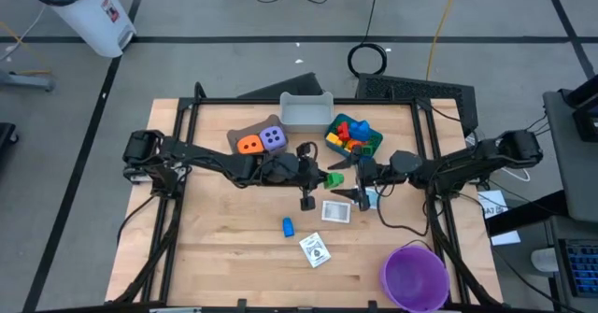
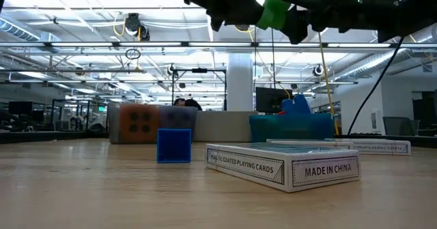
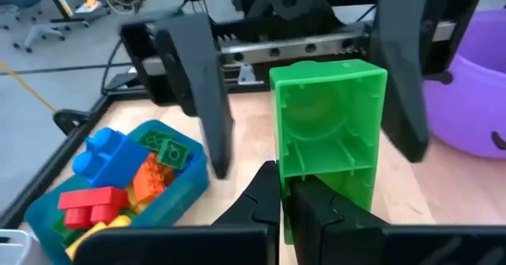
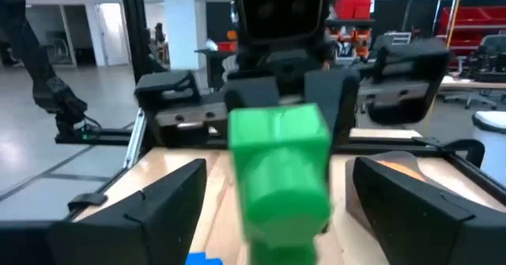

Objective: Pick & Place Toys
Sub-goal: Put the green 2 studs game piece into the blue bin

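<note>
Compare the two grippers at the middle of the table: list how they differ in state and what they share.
The left gripper is shut on the green brick; the right gripper is open, its fingers standing either side of that brick without gripping it. In the high view the left gripper reaches in from the left, the right gripper from the right. Both are dark, two-fingered and face each other above the table.

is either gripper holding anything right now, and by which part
The left gripper holds the green brick, pinched at one end of it. The right gripper stands open around the brick's other end, not gripping it.
</note>
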You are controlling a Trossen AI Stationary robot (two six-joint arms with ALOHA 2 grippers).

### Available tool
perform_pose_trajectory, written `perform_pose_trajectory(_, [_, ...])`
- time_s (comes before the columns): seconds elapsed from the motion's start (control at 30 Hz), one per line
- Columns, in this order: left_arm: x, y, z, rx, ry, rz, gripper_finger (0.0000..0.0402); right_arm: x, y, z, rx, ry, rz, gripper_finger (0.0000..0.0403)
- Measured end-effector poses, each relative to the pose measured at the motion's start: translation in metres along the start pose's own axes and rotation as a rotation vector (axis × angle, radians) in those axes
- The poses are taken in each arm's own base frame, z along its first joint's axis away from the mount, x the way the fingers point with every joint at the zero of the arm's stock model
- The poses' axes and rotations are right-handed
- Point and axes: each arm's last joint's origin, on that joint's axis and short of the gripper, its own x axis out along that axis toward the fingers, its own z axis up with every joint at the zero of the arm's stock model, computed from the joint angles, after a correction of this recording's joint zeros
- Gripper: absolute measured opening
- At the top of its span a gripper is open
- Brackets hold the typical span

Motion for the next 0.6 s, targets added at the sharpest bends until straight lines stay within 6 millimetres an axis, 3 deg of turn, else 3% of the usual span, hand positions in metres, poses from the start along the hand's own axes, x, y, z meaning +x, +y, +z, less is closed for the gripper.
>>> perform_pose_trajectory(0.3, [-0.0002, -0.0015, 0.0002, -0.017, -0.002, -0.005, 0.0027, 0.0015, 0.0005, -0.0006, -0.001, -0.015, 0.019, 0.0249])
perform_pose_trajectory(0.6, [-0.0002, -0.0019, 0.0004, -0.024, -0.004, -0.012, 0.0029, 0.0014, 0.002, 0.001, -0.003, -0.031, 0.072, 0.0134])
